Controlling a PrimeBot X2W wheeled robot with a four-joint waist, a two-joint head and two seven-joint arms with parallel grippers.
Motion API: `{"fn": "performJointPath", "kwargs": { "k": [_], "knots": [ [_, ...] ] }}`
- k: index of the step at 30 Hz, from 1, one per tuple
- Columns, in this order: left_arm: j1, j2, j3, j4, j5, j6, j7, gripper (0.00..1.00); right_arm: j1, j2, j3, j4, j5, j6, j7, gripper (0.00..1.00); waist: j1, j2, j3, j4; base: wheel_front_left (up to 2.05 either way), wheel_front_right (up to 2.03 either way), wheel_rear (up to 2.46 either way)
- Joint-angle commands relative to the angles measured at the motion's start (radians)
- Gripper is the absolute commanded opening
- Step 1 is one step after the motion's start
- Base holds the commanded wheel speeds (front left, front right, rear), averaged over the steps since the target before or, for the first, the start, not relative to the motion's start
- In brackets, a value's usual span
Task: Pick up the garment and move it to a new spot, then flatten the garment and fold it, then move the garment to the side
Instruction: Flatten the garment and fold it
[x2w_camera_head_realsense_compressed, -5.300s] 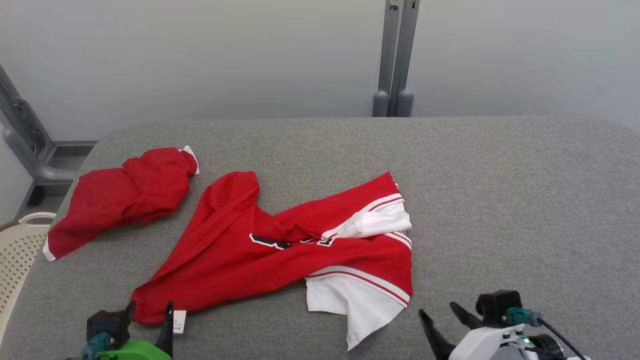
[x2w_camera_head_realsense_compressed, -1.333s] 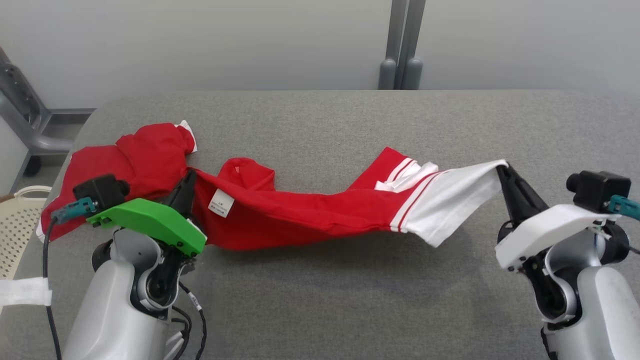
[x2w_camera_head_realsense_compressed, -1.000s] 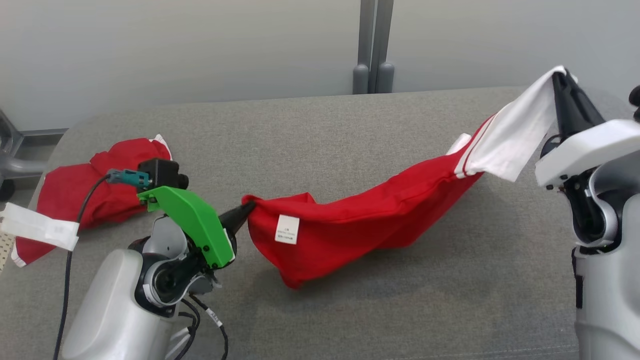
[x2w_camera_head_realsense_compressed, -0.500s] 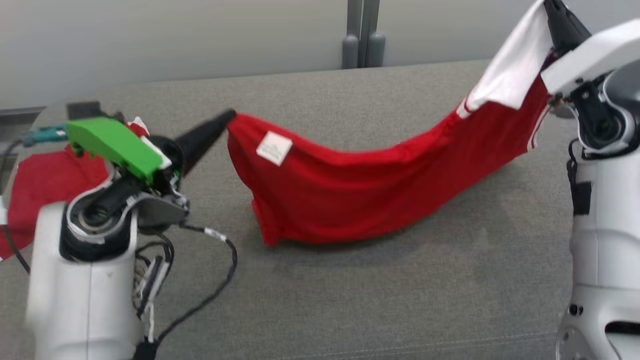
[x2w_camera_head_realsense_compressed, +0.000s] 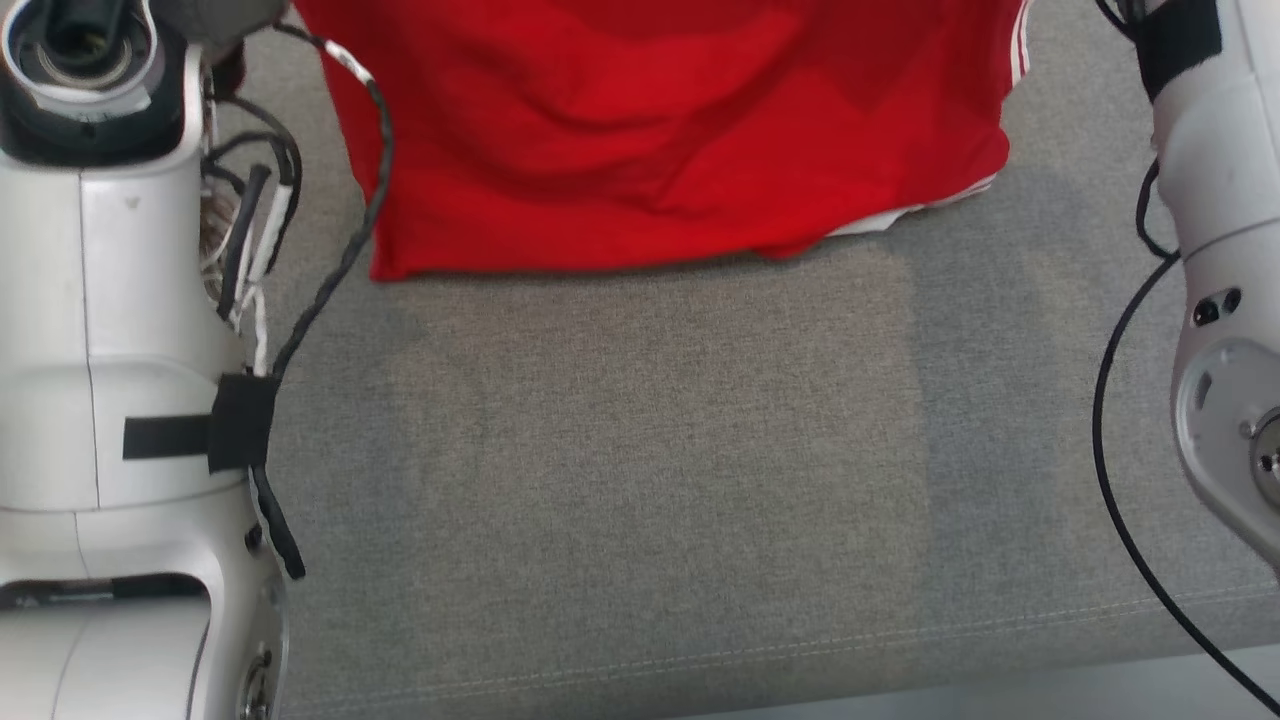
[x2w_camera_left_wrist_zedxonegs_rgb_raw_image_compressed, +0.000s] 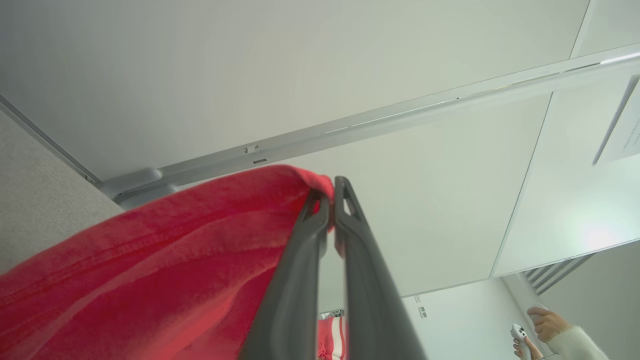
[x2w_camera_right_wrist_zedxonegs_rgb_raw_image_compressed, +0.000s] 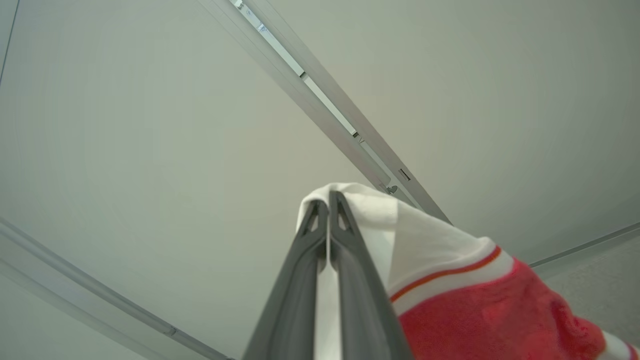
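The garment (x2w_camera_head_realsense_compressed: 660, 130) is a red shirt with white striped trim, hanging spread between my two raised arms, its lower hem just over the grey padded table (x2w_camera_head_realsense_compressed: 640, 480). In the left wrist view my left gripper (x2w_camera_left_wrist_zedxonegs_rgb_raw_image_compressed: 331, 187) is shut on a red corner of the garment (x2w_camera_left_wrist_zedxonegs_rgb_raw_image_compressed: 150, 260), fingers pointing up toward the wall. In the right wrist view my right gripper (x2w_camera_right_wrist_zedxonegs_rgb_raw_image_compressed: 327, 200) is shut on the garment's white, red-striped corner (x2w_camera_right_wrist_zedxonegs_rgb_raw_image_compressed: 425, 250). In the head view my pale forearms stand at the left (x2w_camera_head_realsense_compressed: 110, 300) and right (x2w_camera_head_realsense_compressed: 1215, 250) edges.
The table's front edge (x2w_camera_head_realsense_compressed: 900, 690) runs along the bottom of the head view. Black cables (x2w_camera_head_realsense_compressed: 330, 250) hang beside my left arm. A person's hand holding a controller (x2w_camera_left_wrist_zedxonegs_rgb_raw_image_compressed: 542, 330) shows at the lower right of the left wrist view. A grey wall rail (x2w_camera_left_wrist_zedxonegs_rgb_raw_image_compressed: 400, 120) runs behind.
Both arms have lifted the garment up off the table, stretching it wide between them. The head camera has tipped down toward the near part of the table.
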Motion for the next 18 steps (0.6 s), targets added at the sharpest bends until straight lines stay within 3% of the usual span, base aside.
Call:
{"fn": "performJointPath", "kwargs": {
  "k": [1,5,9,11,13,16,18],
  "knots": [
    [-0.035,0.005,-0.001,0.010,0.011,-0.014,-0.023,0.00,-0.035,-0.003,0.003,0.019,0.014,0.001,-0.026,0.00,-0.0002,0.0000,0.112,-0.021,0.00,0.00,0.00],
    [-0.145,0.005,-0.024,0.091,0.080,-0.096,-0.168,0.00,-0.186,-0.003,0.040,0.116,0.081,0.001,-0.168,0.00,-0.0002,0.0000,0.154,-0.023,0.00,0.00,0.00],
    [-0.249,0.012,-0.030,0.139,0.135,-0.191,-0.285,0.00,-0.309,-0.003,0.089,0.132,0.138,0.001,-0.291,0.00,-0.0002,0.0000,0.178,-0.031,0.00,0.00,0.00],
    [-0.290,0.022,-0.045,0.139,0.175,-0.273,-0.335,0.00,-0.351,-0.003,0.110,0.106,0.158,0.001,-0.319,0.00,-0.0002,0.0000,0.189,-0.037,0.00,0.00,0.00],
    [-0.310,0.030,-0.049,0.150,0.198,-0.329,-0.385,0.00,-0.371,-0.003,0.124,0.061,0.188,0.001,-0.329,0.00,-0.0002,0.0000,0.192,-0.043,0.00,0.00,0.00],
    [-0.352,0.047,-0.040,0.130,0.237,-0.372,-0.440,0.00,-0.357,-0.005,0.087,-0.059,0.201,0.001,-0.330,0.00,-0.0002,0.0000,0.204,-0.057,0.00,0.00,0.00],
    [-0.343,0.042,-0.028,0.108,0.252,-0.383,-0.459,0.00,-0.302,0.000,0.115,-0.130,0.211,0.000,-0.329,0.00,-0.0002,0.0000,0.234,-0.060,0.00,0.00,0.00]
  ]
}}
